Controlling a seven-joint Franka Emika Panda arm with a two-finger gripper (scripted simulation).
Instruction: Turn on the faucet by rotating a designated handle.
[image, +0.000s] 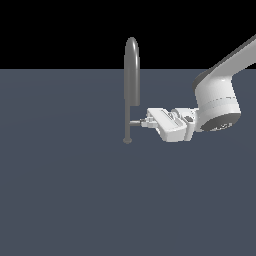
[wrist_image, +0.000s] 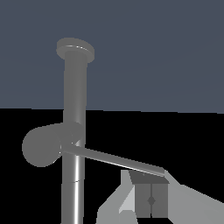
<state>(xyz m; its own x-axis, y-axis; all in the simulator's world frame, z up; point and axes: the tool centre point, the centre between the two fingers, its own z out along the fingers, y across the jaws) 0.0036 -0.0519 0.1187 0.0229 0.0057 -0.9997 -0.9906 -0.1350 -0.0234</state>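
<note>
Reaching in sideways, we have our gripper (image: 145, 121) at the free tip of the handle (image: 135, 121) jutting from the faucet (image: 131, 90), fingers apparently closing around it though we cannot tell, so turning remains

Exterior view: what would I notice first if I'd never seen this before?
First, the tall grey faucet, standing alone in the middle of a dark, flat floor, its curved pipe reaching up into the black background. Next, the big white robot arm coming in from the exterior view's right, with its gripper right at the tip of the small handle that sticks sideways from the faucet's lower stem. The wrist view shows that thin bar ending at the fingers.
</note>
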